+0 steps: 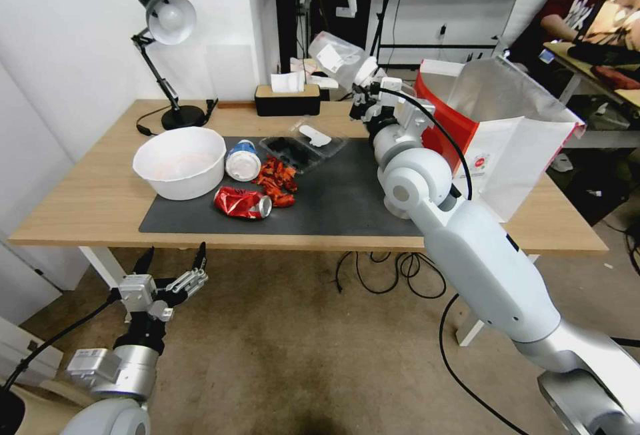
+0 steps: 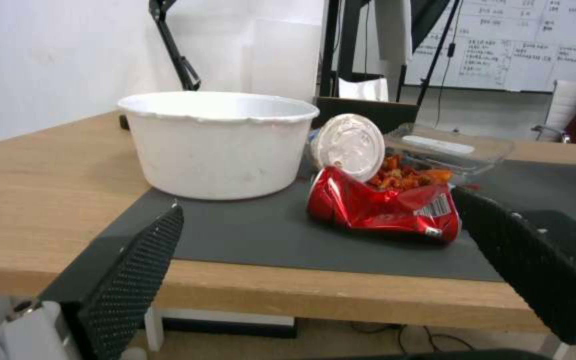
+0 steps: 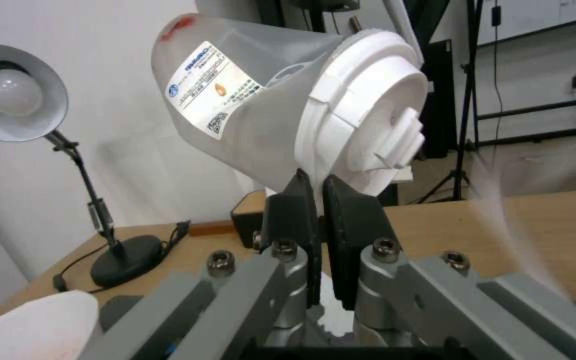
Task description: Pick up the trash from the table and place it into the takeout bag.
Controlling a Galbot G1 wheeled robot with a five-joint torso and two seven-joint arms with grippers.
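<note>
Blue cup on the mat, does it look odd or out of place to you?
Yes. The blue cup lies tipped on its side, white lid facing the table's near edge, beside the white bowl and the crushed red can.

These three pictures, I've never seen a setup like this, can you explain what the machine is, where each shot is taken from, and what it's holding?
It is a two-armed robot clearing a table. The wide shot comes from its head; the other two come from cameras on its wrists. The right gripper is shut on the rim of a clear plastic cup, raised beside the takeout bag. The left gripper is held open in front of the table's near edge. On the table lie a white bowl, a blue cup, a crushed red can, red food scraps and a clear tray.
</note>
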